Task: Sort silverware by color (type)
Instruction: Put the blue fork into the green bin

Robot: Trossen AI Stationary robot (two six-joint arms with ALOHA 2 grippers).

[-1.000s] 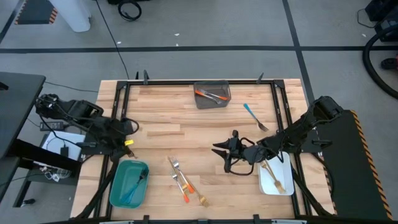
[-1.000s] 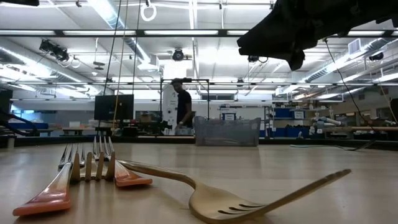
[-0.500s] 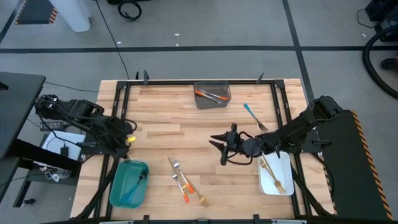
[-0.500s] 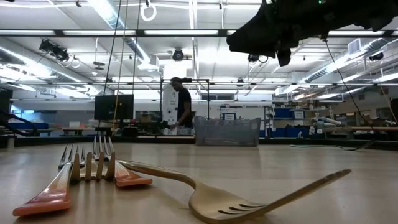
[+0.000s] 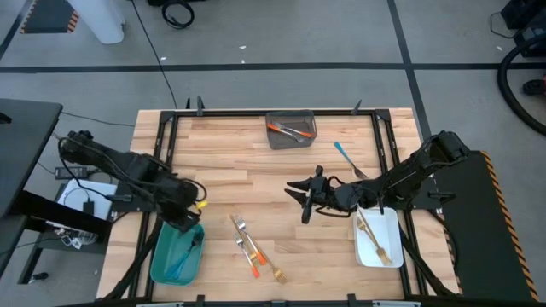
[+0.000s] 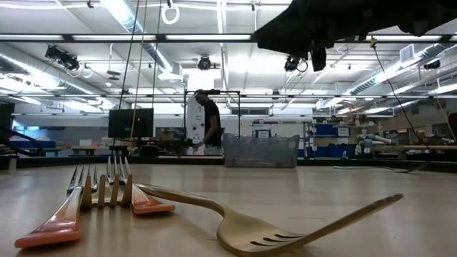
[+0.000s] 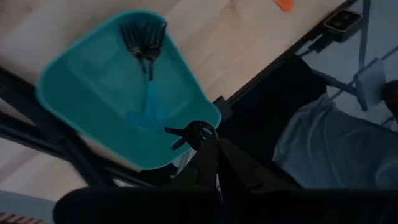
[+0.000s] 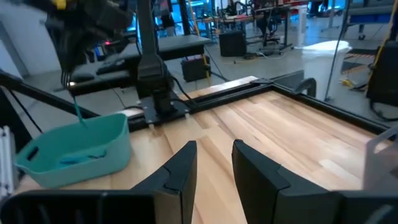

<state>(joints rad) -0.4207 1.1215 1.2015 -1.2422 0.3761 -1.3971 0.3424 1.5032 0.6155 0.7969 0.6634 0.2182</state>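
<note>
My left gripper (image 5: 184, 215) hangs shut over the far end of the teal bin (image 5: 175, 254), with a blue-handled fork (image 8: 74, 106) in it. More blue-handled pieces (image 7: 144, 43) lie in that bin. My right gripper (image 5: 304, 194) stands open above mid-table, pointing level toward the table's left, with nothing between its fingers (image 8: 181, 167). One blue-handled fork (image 5: 348, 159) lies flat on the wood at the far right. Orange-handled and gold pieces (image 5: 253, 249) lie together near the front edge. My left gripper pinches the fork between its two fingers, close to the dark head (image 7: 179, 134), which sticks out beside the fingertips. The fingers slant downward. The blue handle (image 8: 77, 112) hangs below them, clear of the teal bin.
A grey bin (image 5: 291, 130) at the far edge holds orange-handled pieces. A white bin (image 5: 378, 240) at the near right holds gold ones. A black frame (image 5: 162, 136) runs along the table's edges. In the low view a gold fork (image 6: 285, 228) lies closest, and a person stands far behind the table.
My left gripper has swung from the table's left edge toward the near edge and a little down, ending over the teal bin, rolling as it went. My right gripper has drifted toward the far edge and slightly left, and its opening is unchanged.
</note>
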